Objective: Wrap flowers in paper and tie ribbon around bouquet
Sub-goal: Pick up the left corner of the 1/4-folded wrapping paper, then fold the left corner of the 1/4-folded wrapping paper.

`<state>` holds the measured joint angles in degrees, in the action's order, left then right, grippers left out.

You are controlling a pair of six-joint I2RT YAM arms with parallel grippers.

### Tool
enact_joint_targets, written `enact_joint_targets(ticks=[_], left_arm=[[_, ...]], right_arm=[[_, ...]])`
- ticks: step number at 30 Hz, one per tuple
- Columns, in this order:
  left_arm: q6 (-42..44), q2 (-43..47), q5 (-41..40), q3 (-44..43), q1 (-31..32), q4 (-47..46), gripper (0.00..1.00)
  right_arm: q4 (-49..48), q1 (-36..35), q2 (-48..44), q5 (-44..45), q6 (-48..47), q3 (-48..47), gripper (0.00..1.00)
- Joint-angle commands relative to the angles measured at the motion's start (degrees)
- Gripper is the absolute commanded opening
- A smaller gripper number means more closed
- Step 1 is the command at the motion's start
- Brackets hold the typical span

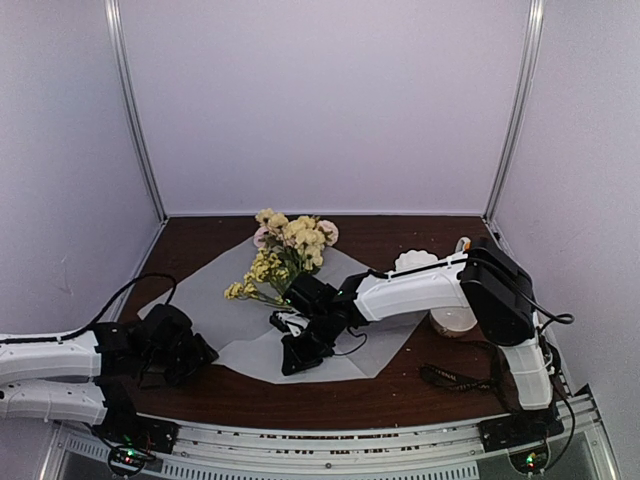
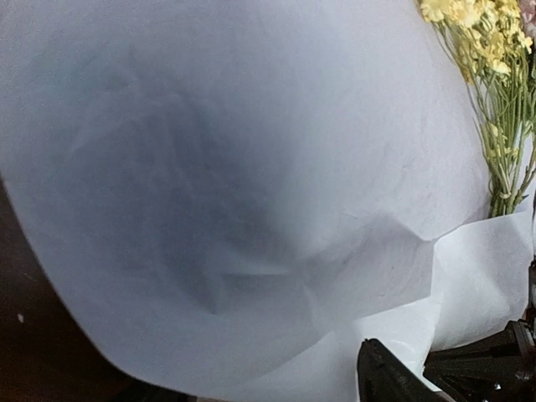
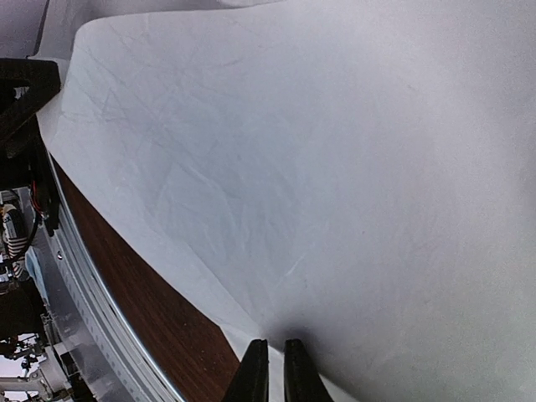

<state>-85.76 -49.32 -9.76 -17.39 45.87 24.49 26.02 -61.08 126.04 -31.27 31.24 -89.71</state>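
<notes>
Done so far: I see the paper [image 1: 210,290] spread on the table [image 1: 400,395]. The flowers [image 1: 290,245] lie on it, with the blooms to the far wall and the stems toward the arms.
Not done: there is no cone around the stems, so I cannot call it a bouquet yet. Nothing is tied.
Ribbon: the ribbon [image 1: 450,378] lies on the bare table at the near right, well apart from the flowers, and no claw is near it.
Stage, as I judge it: early. The wrapping is only at its first fold, and the tying is all left to do.
Right claw [image 3: 270,368]: pressed together, with only a thin slit between the tips. It sits at the near edge of the paper, below the stems, and it seems to me that it pinches this edge. In its own view the sheet rises away from the wood there.
Left claw [image 1: 195,352]: at the left side of the paper, low over the table. In its own view the sheet bulges up close to the lens and hides most of it, and I find only one dark finger [image 2: 377,377] at the bottom. The claw is spread, but I cannot tell if it holds anything.
</notes>
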Motion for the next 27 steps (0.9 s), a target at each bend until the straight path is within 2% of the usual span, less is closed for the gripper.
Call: enact_joint_targets(ticks=[1,3,5,7,13,17,20,24,27], left_arm=[[4.8,-4.0,2.3,-5.2,-0.3,-4.8,0.69],[5.4,-5.4,2.4,-6.3,-0.3,-3.5,0.65],[4.8,-5.6,2.7,-5.8,-0.3,-2.5,0.54],[3.5,-5.0,2.7,-4.3,-0.3,-2.3,0.39],[1.2,-1.0,0.8,-1.1,-0.3,2.2,0.01],[1.9,0.4,-1.2,-1.4,-0.3,9.5,0.0],[6.5,-0.3,-2.1,-4.0,-0.3,10.5,0.0],[18.3,-6.1,-3.3,-12.3,0.3,11.2,0.0],[24.9,-11.6,-7.3,-21.2,3.1,15.0,0.0]], right_arm=[[0.9,0.7,1.6,1.3,-0.4,1.9,0.1],[0.9,0.7,1.6,1.0,-0.4,2.0,0.1],[0.9,0.8,1.7,1.0,-0.5,2.0,0.1],[0.9,0.8,1.6,0.9,-0.4,2.1,0.1],[0.7,0.9,1.6,0.7,-0.1,2.3,0.09],[0.5,1.0,1.6,0.6,0.1,2.7,0.09],[0.2,1.0,1.9,0.2,0.4,2.8,0.09],[-0.4,1.4,2.1,-0.9,0.8,3.0,0.09],[-3.2,2.3,2.0,-3.2,2.6,4.5,0.09]])
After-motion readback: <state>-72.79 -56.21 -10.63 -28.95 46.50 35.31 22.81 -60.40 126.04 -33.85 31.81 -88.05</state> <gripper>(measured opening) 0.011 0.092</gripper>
